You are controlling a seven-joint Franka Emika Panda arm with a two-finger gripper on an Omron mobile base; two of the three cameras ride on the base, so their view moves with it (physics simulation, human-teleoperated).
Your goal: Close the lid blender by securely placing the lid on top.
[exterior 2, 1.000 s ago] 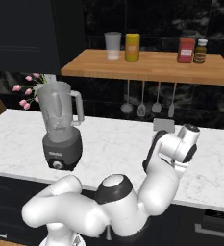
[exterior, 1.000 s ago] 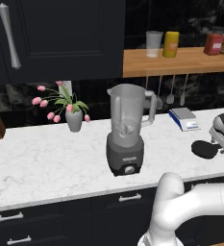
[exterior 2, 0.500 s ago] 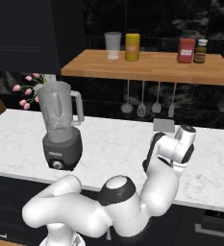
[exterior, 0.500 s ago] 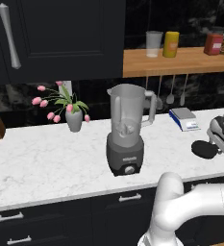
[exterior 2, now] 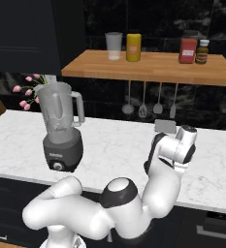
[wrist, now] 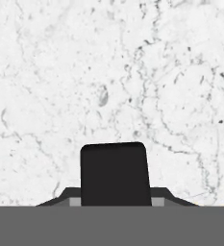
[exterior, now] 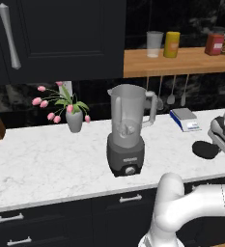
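Your landmark is the blender (exterior: 128, 131), standing open-topped on the marble counter (exterior: 51, 161) with its handle turned to the right. The lid (exterior: 205, 149) lies flat on the counter well to the blender's right, in front of the blue-and-white kitchen scale (exterior: 185, 118). The hand sits at that same right-hand end, with the gripper (exterior: 223, 136) just beside the lid's far edge and raised a little above it.

You cannot tell from the hand camera whether the fingers are apart or together: one dark block (wrist: 115, 173) rises at the bottom over bare marble, and no gap shows. Neither base camera settles it either.

The hand camera looks at plain counter, not the disc, so the gripper is probably not lined up over the lid yet. If you descend from here, the fingers may meet marble or clip the lid's edge and skid it toward the scale. A thin, flat disc gives little to pinch; a shallow grasp could let it tilt or drop on the carry to the jar, and a tilted lid may sit crooked on the rim.
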